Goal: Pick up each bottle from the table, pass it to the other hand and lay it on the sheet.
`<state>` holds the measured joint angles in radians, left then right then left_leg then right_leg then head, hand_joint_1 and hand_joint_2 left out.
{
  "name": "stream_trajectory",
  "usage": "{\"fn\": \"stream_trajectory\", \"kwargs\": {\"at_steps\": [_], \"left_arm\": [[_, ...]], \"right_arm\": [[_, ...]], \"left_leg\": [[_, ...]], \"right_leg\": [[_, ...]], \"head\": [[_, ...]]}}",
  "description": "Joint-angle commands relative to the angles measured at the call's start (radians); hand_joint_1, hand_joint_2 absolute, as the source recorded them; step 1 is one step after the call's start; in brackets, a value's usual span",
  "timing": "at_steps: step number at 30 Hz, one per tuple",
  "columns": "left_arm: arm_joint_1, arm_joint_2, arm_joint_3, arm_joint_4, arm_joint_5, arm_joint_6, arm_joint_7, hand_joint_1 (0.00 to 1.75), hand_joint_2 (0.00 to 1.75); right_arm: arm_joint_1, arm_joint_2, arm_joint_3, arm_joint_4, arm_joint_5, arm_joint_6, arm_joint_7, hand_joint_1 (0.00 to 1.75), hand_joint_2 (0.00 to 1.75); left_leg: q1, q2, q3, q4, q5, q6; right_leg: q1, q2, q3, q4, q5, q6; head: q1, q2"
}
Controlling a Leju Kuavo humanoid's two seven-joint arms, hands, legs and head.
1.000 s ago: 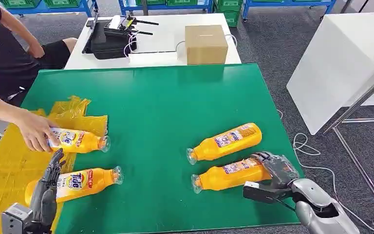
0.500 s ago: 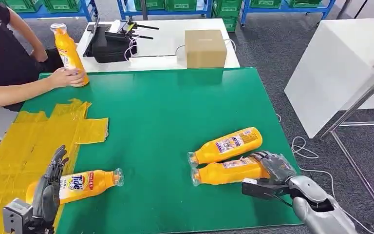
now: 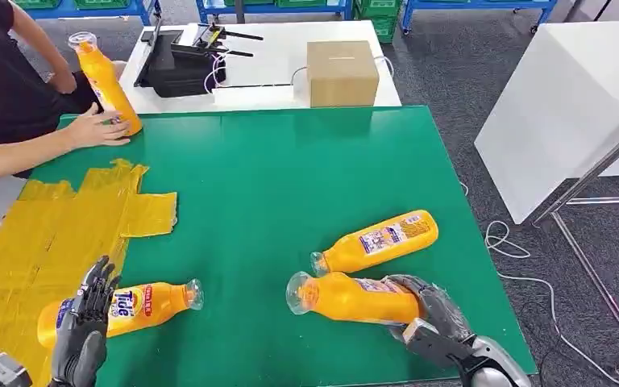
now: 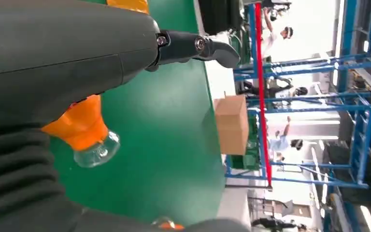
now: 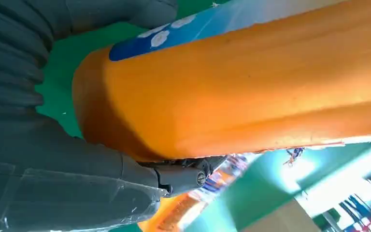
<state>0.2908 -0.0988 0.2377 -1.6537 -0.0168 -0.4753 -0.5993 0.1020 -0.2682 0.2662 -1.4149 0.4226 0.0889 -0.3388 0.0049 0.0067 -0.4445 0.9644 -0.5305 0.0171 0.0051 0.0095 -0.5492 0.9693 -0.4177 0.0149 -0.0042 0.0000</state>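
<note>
Here an orange bottle (image 3: pixel 355 297) is gripped around its base end by the right hand (image 3: pixel 429 310), its clear cap end pointing away from the hand toward the robot's left and raised off the green counter (image 3: pixel 274 177). In the right wrist view the bottle's orange body (image 5: pixel 251 92) is seen clasped between the thick thumb and the darker fingers (image 5: pixel 183 176). Just beyond that hand, a second orange bottle (image 3: pixel 377 240) is laid on its side on the counter. The left hand (image 3: pixel 85 322) is held with its fingers apart and nothing in them, over the label end of a third bottle (image 3: pixel 133 302), which lies flat beneath it, partly on the yellow sheet (image 3: pixel 40 234); whether the fingers touch it cannot be told. Far ahead of the left hand, a fourth bottle (image 3: pixel 105 81) is stood upright at the counter's far corner by a person's hand (image 3: pixel 97 129). A cardboard box (image 3: pixel 341 72) is set on a white table behind.
</note>
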Motion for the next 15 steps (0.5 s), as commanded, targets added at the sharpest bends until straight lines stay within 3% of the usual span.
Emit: {"fn": "stream_trajectory", "kwargs": {"at_steps": [1, 8, 12, 15], "left_arm": [[-0.001, -0.04, -0.018, -0.019, -0.002, 0.002, 0.003, 0.0, 1.75], [-0.005, -0.041, -0.032, -0.016, 0.022, -0.011, -0.005, 0.0, 1.75], [-0.031, -0.058, -0.168, -0.03, 0.033, 0.001, -0.017, 0.0, 1.75], [-0.078, -0.064, -0.332, -0.019, 0.085, 0.035, -0.013, 0.0, 1.75]], "right_arm": [[0.036, 0.05, -0.075, -0.066, -0.02, 0.013, -0.015, 1.75, 1.75], [0.036, 0.059, -0.08, -0.065, -0.034, 0.029, -0.025, 1.75, 1.75], [0.0, 0.123, -0.074, -0.044, -0.071, 0.066, -0.052, 1.75, 1.75], [-0.088, 0.212, -0.057, 0.029, -0.091, 0.074, -0.056, 1.75, 1.75]], "left_leg": [[0.0, -0.001, -0.002, 0.0, 0.0, 0.0], [0.0, 0.0, -0.002, 0.0, 0.0, 0.0], [0.0, -0.001, -0.003, 0.0, 0.0, 0.0], [0.0, -0.001, -0.005, 0.0, 0.001, 0.0]], "right_leg": [[0.0, -0.002, -0.001, 0.0, 0.0, 0.001], [-0.001, -0.001, -0.002, 0.0, 0.0, 0.001], [-0.001, -0.001, -0.003, -0.001, 0.0, 0.001], [-0.001, -0.002, -0.004, -0.001, 0.002, 0.001]], "head": [[0.001, 0.0], [0.001, 0.0], [0.0, 0.0], [0.0, 0.0]]}}
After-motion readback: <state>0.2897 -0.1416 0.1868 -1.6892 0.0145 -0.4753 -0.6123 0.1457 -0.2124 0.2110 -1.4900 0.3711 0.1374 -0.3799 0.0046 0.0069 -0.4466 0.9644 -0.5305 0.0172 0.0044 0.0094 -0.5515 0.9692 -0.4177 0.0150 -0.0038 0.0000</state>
